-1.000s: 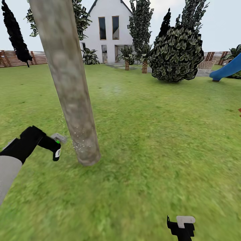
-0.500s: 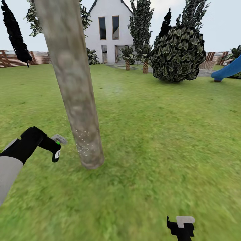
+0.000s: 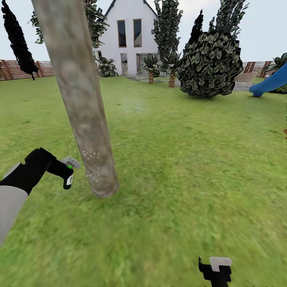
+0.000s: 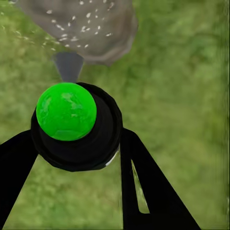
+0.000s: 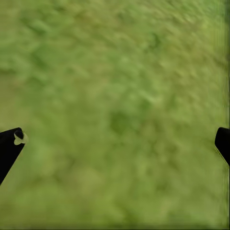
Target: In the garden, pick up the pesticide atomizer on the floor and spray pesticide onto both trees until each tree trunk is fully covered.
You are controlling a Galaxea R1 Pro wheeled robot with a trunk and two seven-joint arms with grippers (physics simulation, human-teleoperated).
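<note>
Left gripper (image 4: 76,158): jaws clamped on pesticide atomizer (image 3: 68,170), held just beside tree trunk (image 3: 79,103) base, nozzle toward bark | white droplets (image 3: 92,159) speckle low trunk | feels a light, rigid, smooth bottle; I grip the round body below green cap (image 4: 66,111) | right gripper (image 3: 216,270): jaws apart over lawn (image 3: 191,159).
</note>
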